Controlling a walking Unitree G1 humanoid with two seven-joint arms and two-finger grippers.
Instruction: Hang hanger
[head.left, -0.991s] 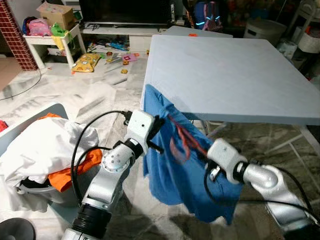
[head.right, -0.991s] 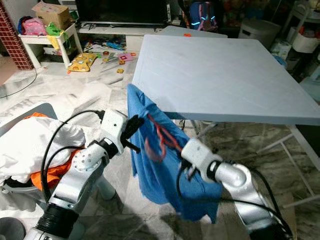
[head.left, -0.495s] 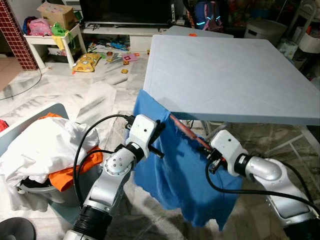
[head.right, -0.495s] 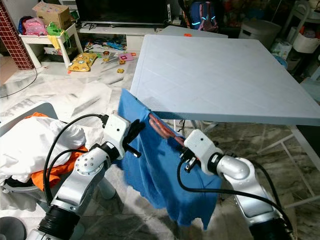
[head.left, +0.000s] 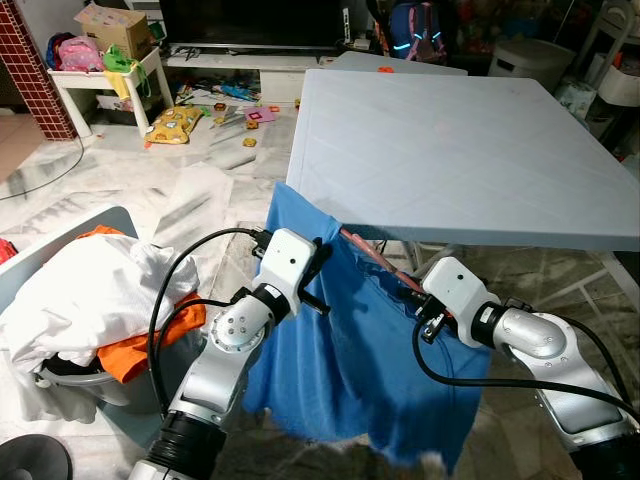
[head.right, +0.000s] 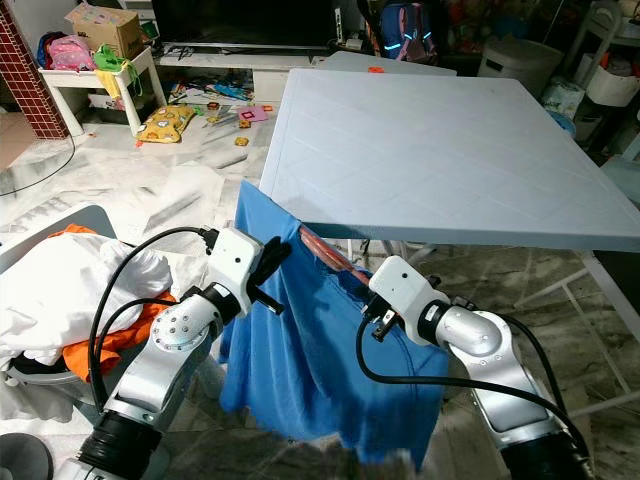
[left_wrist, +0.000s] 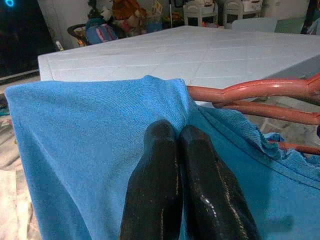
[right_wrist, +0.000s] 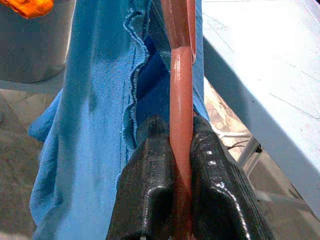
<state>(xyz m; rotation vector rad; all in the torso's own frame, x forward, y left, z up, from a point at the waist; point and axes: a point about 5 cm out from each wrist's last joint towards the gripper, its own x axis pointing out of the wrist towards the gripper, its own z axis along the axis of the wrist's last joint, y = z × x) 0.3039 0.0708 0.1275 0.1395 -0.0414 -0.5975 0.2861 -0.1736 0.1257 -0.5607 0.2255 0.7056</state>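
Left eye view shows a blue shirt (head.left: 350, 370) hanging in front of the robot, below the near edge of the pale blue worktop (head.left: 460, 150), draped on a reddish hanger (head.left: 375, 262) whose bar slants from the worktop's near-left corner toward four o'clock. The left gripper (left_wrist: 172, 131) sits at the shirt's upper left, at about nine o'clock from the hanger; in the left wrist view its two black fingers (left_wrist: 202, 185) are pressed together with the blue cloth pinched at their tips, the hanger's red arms running off beside them. The right gripper (right_wrist: 180, 127) is at the lower end of the hanger bar, at roughly three o'clock from the shirt's middle; the right wrist view has its fingers (right_wrist: 145, 190) clamped on the reddish bar, which runs straight up between them, with folds of the shirt alongside.

At about nine o'clock from the arms stands a grey laundry basket (head.left: 105, 225) heaped with white cloth (head.left: 80, 295) and an orange garment (head.left: 145, 345). Toys and papers (head.left: 215, 105) litter the marble floor at eleven o'clock, near a small white table (head.left: 105, 80) bearing a cardboard box (head.left: 110, 25).
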